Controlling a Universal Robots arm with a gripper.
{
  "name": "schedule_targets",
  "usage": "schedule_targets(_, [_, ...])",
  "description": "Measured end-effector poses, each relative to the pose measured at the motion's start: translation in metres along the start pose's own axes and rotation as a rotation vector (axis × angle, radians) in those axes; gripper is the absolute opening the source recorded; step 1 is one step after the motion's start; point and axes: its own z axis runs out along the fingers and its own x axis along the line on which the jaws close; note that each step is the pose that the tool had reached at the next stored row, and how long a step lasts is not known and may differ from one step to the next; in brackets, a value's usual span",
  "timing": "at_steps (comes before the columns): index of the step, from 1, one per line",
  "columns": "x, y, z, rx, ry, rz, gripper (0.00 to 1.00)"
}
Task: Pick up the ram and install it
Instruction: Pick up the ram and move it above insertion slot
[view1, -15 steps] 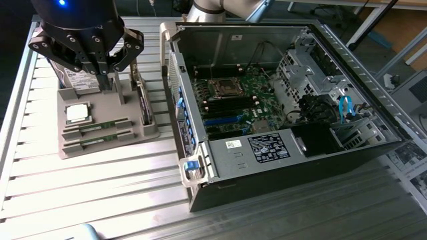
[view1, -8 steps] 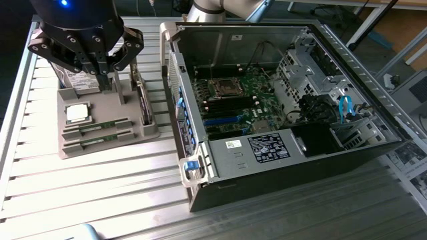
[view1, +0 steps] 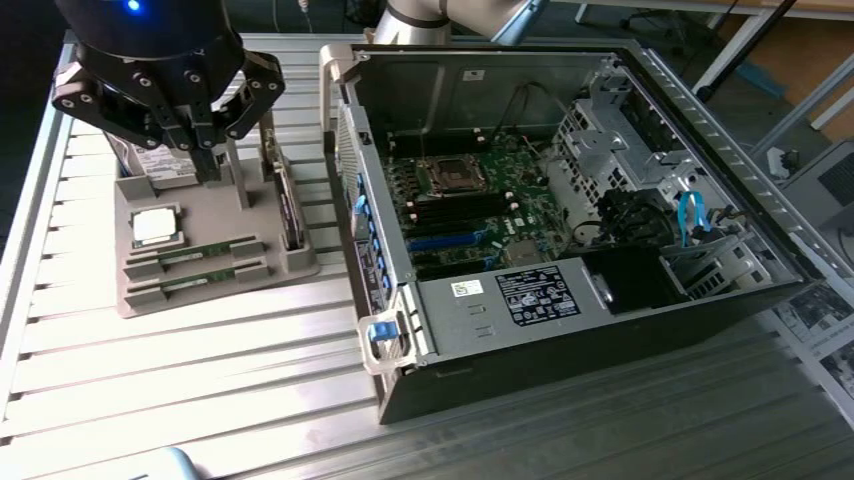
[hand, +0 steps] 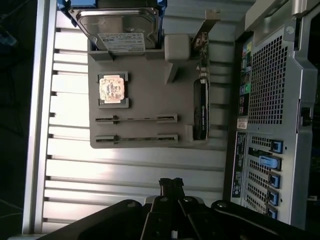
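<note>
Jaws shut, empty, hanging above the gray holder (view1: 200, 205) on the counter (view1: 200, 340), toward the holder's hard drive (view1: 154, 160) end as seen in the exterior view. Not yet picked: ram (hand: 136, 119) seated on edge in a holder slot just past the CPU (hand: 112, 90), second ram (hand: 136, 138) in the parallel slot by the holder edge farthest from the hard drive. Long axis of both along that edge, crosswise to the line from hard drive to sticks. Judged: pick not begun.
</note>
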Motion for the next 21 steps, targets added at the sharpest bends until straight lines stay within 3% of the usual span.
schedule_targets(21, [0.0024, 0.0002, 0.0005, -0.0016, 0.0073, -0.172, 0.11])
